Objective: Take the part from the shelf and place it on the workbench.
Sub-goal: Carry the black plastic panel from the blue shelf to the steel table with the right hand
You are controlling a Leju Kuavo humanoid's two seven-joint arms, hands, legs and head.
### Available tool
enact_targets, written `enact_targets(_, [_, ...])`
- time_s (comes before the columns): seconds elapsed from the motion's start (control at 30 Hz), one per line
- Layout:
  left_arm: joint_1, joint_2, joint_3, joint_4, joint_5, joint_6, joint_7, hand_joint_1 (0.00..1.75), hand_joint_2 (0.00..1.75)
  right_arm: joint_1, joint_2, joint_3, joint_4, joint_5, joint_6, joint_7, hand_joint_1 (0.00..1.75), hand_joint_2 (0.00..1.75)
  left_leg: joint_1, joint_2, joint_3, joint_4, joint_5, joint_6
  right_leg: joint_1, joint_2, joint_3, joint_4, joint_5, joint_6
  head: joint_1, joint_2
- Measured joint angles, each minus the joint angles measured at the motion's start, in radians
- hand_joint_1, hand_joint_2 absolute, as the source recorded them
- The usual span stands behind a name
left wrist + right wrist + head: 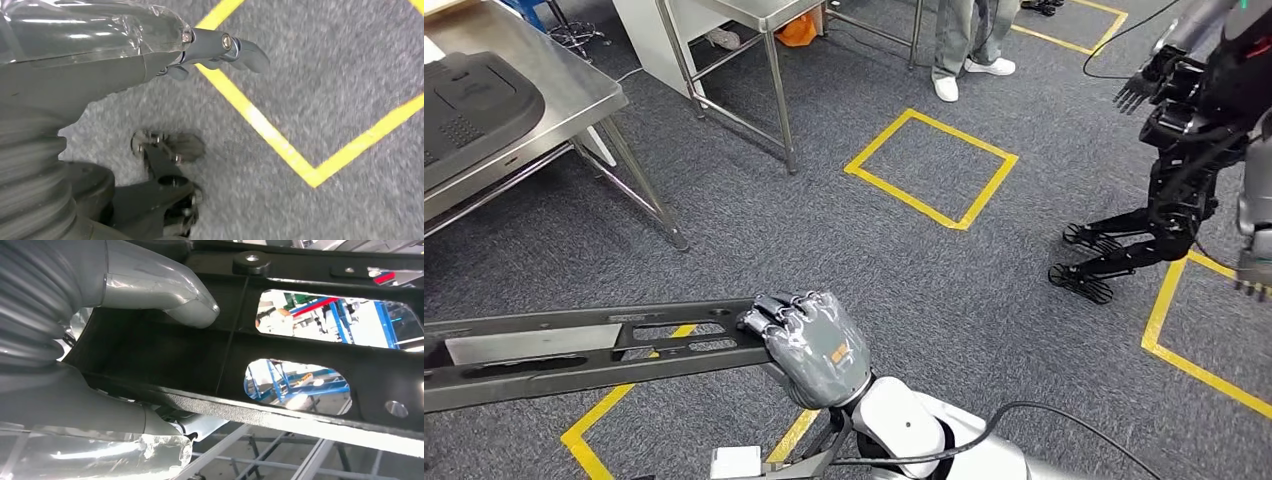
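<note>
- Industrial workshop / robot test floor.
- Grey carpet floor (824,230) w/ yellow taped squares (931,168) marking stations.
- Stainless steel workbenches (554,95) on metal legs.
- 2nd humanoid robot (1184,130) standing nearby; person's legs (964,45) at back.
- Right wrist view: blue steel racking (310,382) seen thru part's cutouts.
</note>
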Motion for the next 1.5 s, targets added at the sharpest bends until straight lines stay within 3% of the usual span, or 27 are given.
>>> enact_targets(0.07, [-0.001,0.001,0.0,0.0,0.0,0.0,0.0,0.0,1.75,-0.003,0.002,0.0,0.0,0.0,0.0,-0.001,1.75,1.75,-0.002,0.022,-0.011,0.032,-0.021,-0.012,-0.003,-0.02,0.008,-0.008,0.002,-0.01,-0.007,0.0])
enact_targets(0.17, [-0.002,0.002,0.0,0.0,0.0,0.0,0.0,0.0,1.75,-0.005,0.004,0.0,0.0,0.0,0.0,-0.001,1.75,1.75,0.001,0.073,-0.092,0.202,-0.102,-0.026,-0.003,-0.054,0.015,-0.011,-0.002,-0.019,-0.017,0.0])
enact_targets(0.2, [-0.001,0.002,0.0,0.0,0.001,0.0,0.0,0.0,1.75,-0.005,0.004,0.0,0.001,0.0,0.0,-0.001,1.75,1.75,0.003,0.078,-0.119,0.252,-0.117,-0.028,-0.002,-0.064,0.016,-0.011,-0.004,-0.02,-0.017,0.0])
enact_targets(0.23, [0.0,0.002,0.0,0.0,0.001,0.0,0.0,0.0,1.75,-0.005,0.004,0.0,0.001,-0.001,0.0,-0.002,1.75,1.75,0.005,0.081,-0.131,0.27,-0.113,-0.03,-0.002,-0.074,0.018,-0.011,-0.006,-0.021,-0.018,0.0])
enact_targets(0.27, [0.001,0.002,0.0,0.0,0.001,0.0,0.0,0.0,1.75,-0.005,0.004,0.0,0.001,-0.002,0.0,-0.004,1.75,1.75,0.006,0.085,-0.122,0.248,-0.09,-0.03,-0.003,-0.082,0.021,-0.011,-0.009,-0.019,-0.018,0.0])
enact_targets(0.37, [0.0,0.002,0.0,0.0,0.001,0.0,0.0,0.0,1.75,-0.006,0.005,0.0,0.002,-0.003,0.0,-0.007,1.75,1.75,0.003,0.12,-0.029,0.052,0.003,-0.022,-0.002,-0.105,0.034,-0.012,-0.019,-0.01,-0.018,0.0])
enact_targets(0.43, [0.0,0.002,0.0,0.0,0.001,0.0,0.0,0.0,1.75,-0.008,0.006,0.0,0.002,-0.003,-0.001,-0.009,1.75,1.75,-0.004,0.136,-0.007,-0.004,0.015,-0.01,0.002,-0.114,0.039,-0.014,-0.023,0.0,-0.018,0.0])
enact_targets(0.5, [0.0,0.002,0.0,0.0,0.0,0.0,0.001,0.0,1.75,-0.01,0.006,0.0,0.002,-0.004,-0.001,-0.011,1.75,1.75,-0.007,0.121,-0.007,-0.008,0.016,0.002,0.003,-0.123,0.046,-0.021,-0.025,0.012,-0.018,0.0])
enact_targets(0.57, [-0.001,0.003,0.0,0.0,-0.001,0.0,0.002,0.0,1.75,-0.012,0.007,0.0,0.002,-0.003,-0.001,-0.012,1.75,1.75,-0.003,0.108,0.004,-0.02,0.019,0.013,0.0,-0.108,0.049,-0.003,-0.043,0.022,-0.016,0.0])
enact_targets(0.6, [-0.003,0.003,0.0,0.0,-0.001,0.0,0.003,0.0,1.75,-0.013,0.007,0.0,0.002,-0.003,-0.001,-0.013,1.75,1.75,-0.001,0.102,0.009,-0.026,0.021,0.019,-0.001,-0.093,0.035,0.031,-0.064,0.025,-0.013,0.0])
enact_targets(0.67, [-0.005,0.004,0.0,0.0,-0.002,0.0,0.004,0.0,1.75,-0.014,0.007,0.0,0.003,-0.004,-0.001,-0.015,1.75,1.75,-0.002,0.088,0.012,-0.029,0.022,0.027,0.0,-0.061,-0.028,0.154,-0.119,0.024,-0.006,0.0])
enact_targets(0.73, [-0.005,0.004,0.0,0.0,-0.003,0.0,0.006,0.0,1.75,-0.012,0.006,0.0,0.007,-0.004,-0.001,-0.016,1.75,1.75,-0.006,0.07,0.012,-0.027,0.02,0.032,0.002,-0.052,-0.086,0.249,-0.141,0.022,-0.001,0.0])
enact_targets(0.77, [-0.005,0.004,0.0,0.0,-0.003,0.0,0.007,0.0,1.75,-0.012,0.006,0.0,0.01,-0.004,0.0,-0.016,1.75,1.75,-0.006,0.06,0.012,-0.025,0.019,0.033,0.003,-0.049,-0.093,0.248,-0.123,0.021,0.0,0.0])
enact_targets(0.8, [-0.005,0.004,0.0,0.0,-0.003,0.0,0.007,0.0,1.75,-0.011,0.006,0.0,0.011,-0.004,0.0,-0.016,1.75,1.75,-0.006,0.05,0.013,-0.022,0.017,0.032,0.003,-0.045,-0.08,0.208,-0.089,0.018,0.001,0.0])
enact_targets(0.83, [-0.005,0.004,0.0,0.0,-0.003,0.0,0.008,0.0,1.75,-0.011,0.006,0.0,0.012,-0.004,0.0,-0.016,1.75,1.75,-0.006,0.04,0.013,-0.018,0.014,0.03,0.002,-0.035,-0.056,0.143,-0.048,0.014,0.002,0.0])
enact_targets(0.9, [-0.006,0.004,0.0,0.0,-0.003,0.001,0.008,0.0,1.75,-0.012,0.006,0.0,0.012,-0.004,0.001,-0.016,1.75,1.75,-0.008,0.022,0.008,-0.007,0.007,0.022,0.0,-0.008,-0.011,0.03,-0.001,0.01,0.004,0.0])
enact_targets(0.93, [-0.005,0.004,0.0,0.0,-0.003,0.002,0.008,0.0,1.75,-0.012,0.006,0.0,0.013,-0.004,0.002,-0.016,1.75,1.75,-0.007,0.015,0.005,-0.003,0.005,0.017,0.001,0.0,-0.002,0.005,0.003,0.007,0.005,0.0])
enact_targets(1.0, [-0.003,0.005,0.0,0.0,-0.003,0.002,0.008,0.0,1.75,-0.012,0.006,0.0,0.013,-0.005,0.002,-0.017,1.75,1.75,-0.004,0.003,0.001,-0.003,0.004,0.006,0.003,-0.006,0.002,-0.004,0.0,0.0,0.004,0.0])
enact_targets(1.07, [0.0,0.008,0.0,0.0,-0.002,0.004,0.008,0.0,1.75,-0.014,0.008,0.0,0.014,-0.007,0.002,-0.018,1.75,1.75,-0.004,0.018,-0.002,0.015,-0.009,-0.007,0.001,-0.022,0.009,-0.011,0.003,-0.01,0.001,0.0])
enact_targets(1.13, [0.0,0.009,0.0,0.0,0.001,0.006,0.008,0.0,1.75,-0.016,0.01,0.0,0.014,-0.012,0.002,-0.022,1.75,1.75,-0.003,0.057,-0.039,0.101,-0.059,-0.02,-0.001,-0.041,0.015,-0.017,0.003,-0.018,-0.007,0.0])
enact_targets(1.2, [0.0,0.01,0.0,0.0,0.004,0.008,0.006,0.0,1.75,-0.016,0.012,0.0,0.015,-0.018,0.002,-0.026,1.75,1.75,0.001,0.078,-0.103,0.23,-0.116,-0.03,0.0,-0.06,0.017,-0.017,-0.001,-0.022,-0.013,0.0])
enact_targets(1.27, [0.004,0.01,0.0,0.0,0.007,0.01,0.005,0.0,1.75,-0.016,0.012,0.0,0.016,-0.021,0.002,-0.028,1.75,1.75,0.005,0.083,-0.131,0.279,-0.117,-0.034,0.0,-0.079,0.02,-0.016,-0.006,-0.022,-0.014,0.0])
enact_targets(1.3, [0.005,0.01,0.0,0.0,0.009,0.011,0.004,0.0,1.75,-0.016,0.013,0.001,0.017,-0.021,0.002,-0.029,1.75,1.75,0.007,0.086,-0.114,0.241,-0.09,-0.035,-0.001,-0.087,0.024,-0.016,-0.009,-0.021,-0.014,0.0])
enact_targets(1.4, [0.005,0.011,0.001,0.0,0.01,0.015,0.0,0.0,1.75,-0.018,0.016,0.001,0.017,-0.022,0.003,-0.031,1.75,1.75,0.004,0.117,-0.014,0.04,0.002,-0.027,-0.001,-0.112,0.041,-0.018,-0.021,-0.01,-0.014,0.0])
enact_targets(1.43, [0.005,0.011,0.001,0.0,0.011,0.016,-0.001,0.0,1.75,-0.019,0.017,0.001,0.017,-0.023,0.003,-0.031,1.75,1.75,0.001,0.126,0.001,0.006,0.012,-0.02,0.0,-0.117,0.045,-0.02,-0.023,-0.005,-0.014,0.0])
enact_targets(1.5, [0.006,0.011,0.001,0.0,0.012,0.019,-0.003,0.0,1.75,-0.023,0.018,0.002,0.017,-0.024,0.003,-0.031,1.75,1.75,-0.006,0.125,0.002,-0.007,0.011,-0.006,0.004,-0.126,0.052,-0.025,-0.025,0.006,-0.013,0.0])
